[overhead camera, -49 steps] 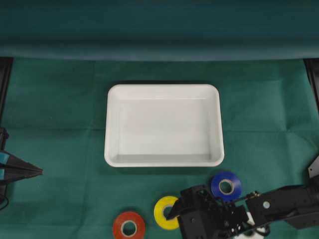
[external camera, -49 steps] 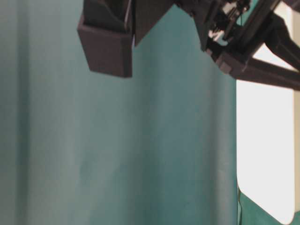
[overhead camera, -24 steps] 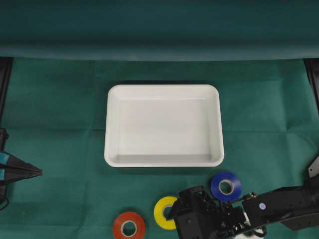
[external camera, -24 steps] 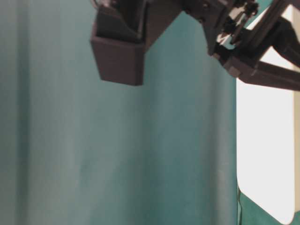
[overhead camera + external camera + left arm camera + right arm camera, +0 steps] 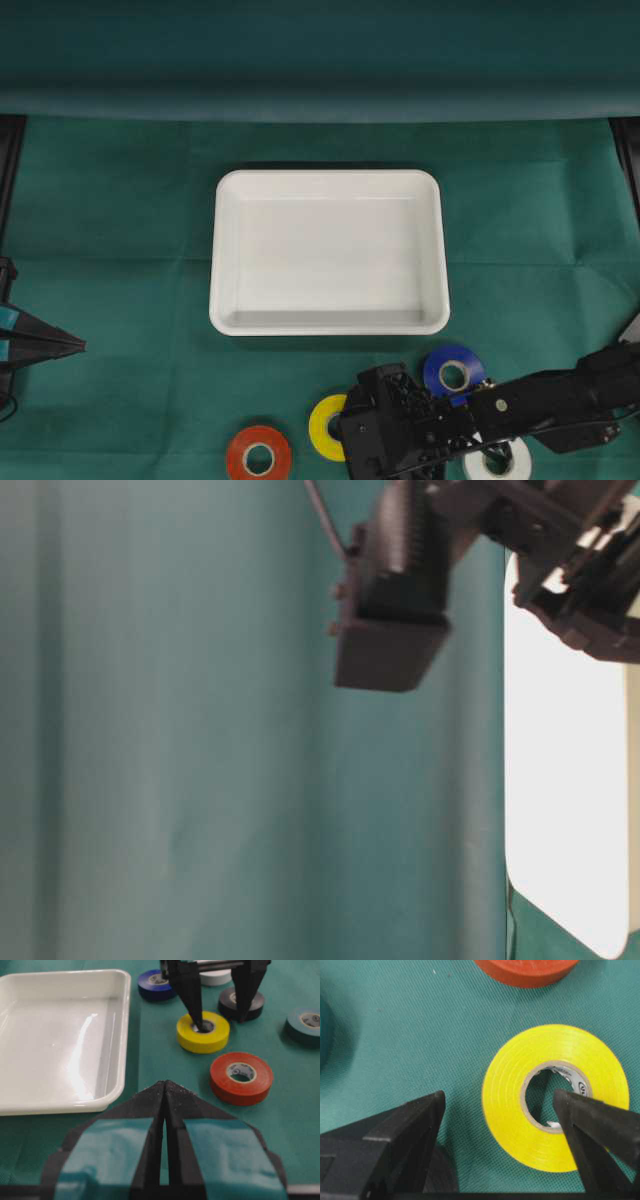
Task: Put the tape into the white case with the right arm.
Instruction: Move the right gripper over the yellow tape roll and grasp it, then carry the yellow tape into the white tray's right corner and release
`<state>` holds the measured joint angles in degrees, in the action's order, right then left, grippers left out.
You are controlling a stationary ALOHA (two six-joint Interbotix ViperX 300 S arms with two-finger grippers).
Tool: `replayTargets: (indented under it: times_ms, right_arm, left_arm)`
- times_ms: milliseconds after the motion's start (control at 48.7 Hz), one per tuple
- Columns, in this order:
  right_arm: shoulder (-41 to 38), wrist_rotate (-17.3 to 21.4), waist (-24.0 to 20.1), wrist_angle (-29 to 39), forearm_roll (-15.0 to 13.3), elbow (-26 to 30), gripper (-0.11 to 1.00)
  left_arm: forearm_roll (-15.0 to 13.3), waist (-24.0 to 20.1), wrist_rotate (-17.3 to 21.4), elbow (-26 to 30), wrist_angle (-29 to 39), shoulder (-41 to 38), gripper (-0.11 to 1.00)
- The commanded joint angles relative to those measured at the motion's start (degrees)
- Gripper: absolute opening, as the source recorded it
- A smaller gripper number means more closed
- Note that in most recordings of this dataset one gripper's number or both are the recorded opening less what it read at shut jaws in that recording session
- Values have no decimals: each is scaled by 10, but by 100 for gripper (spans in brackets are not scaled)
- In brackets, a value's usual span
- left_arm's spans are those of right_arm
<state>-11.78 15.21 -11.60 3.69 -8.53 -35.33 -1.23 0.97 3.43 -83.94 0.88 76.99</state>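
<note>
Flanking yellow tape [image 5: 203,1031]: red roll [image 5: 241,1077], black roll [image 5: 242,1002].

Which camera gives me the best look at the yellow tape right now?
The right wrist view: the yellow tape fills it, one finger over its core. The left wrist view shows it smaller; overhead, the arm partly hides it. The table-level view misses it.

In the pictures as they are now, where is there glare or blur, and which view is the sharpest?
Left wrist view: a bright streak of glare on the floor of the white case; the left gripper near the lens is soft. Table-level view: the right arm is blurred, and a white area is overexposed. Right wrist view: sharpest, the yellow tape shows clear ridges.
</note>
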Motion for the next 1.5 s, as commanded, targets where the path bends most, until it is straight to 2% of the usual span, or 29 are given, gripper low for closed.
replayTargets:
  times_ms: [0,328,411,472,636,759,1252,1478]
  right_arm:
    - [2,1,-1,-4,0,13,82]
    - [-6,1,-1,-4,0,13,82]
    - [-6,1,0,-4,0,14,78]
    - [-6,1,0,-3,0,16,67]
    - [-4,1,-1,8,0,24,20]
    - [-1,1,-1,22,0,29,2]
    - [40,0,-8,39,0,35,2]
    - [85,0,-15,94,0,53,2]
  left_arm:
    - [-1,-1,1,7,-3,-6,0]
    - [-1,-1,1,5,-3,-6,0]
    - [-2,-1,1,5,-3,-5,0]
    - [-2,-1,1,5,-3,-6,0]
    - [-2,-1,1,5,-3,-6,0]
    - [-2,-1,1,5,-4,-6,0]
    - [-2,-1,1,5,-3,-5,0]
    - [-2,-1,1,6,-4,-5,0]
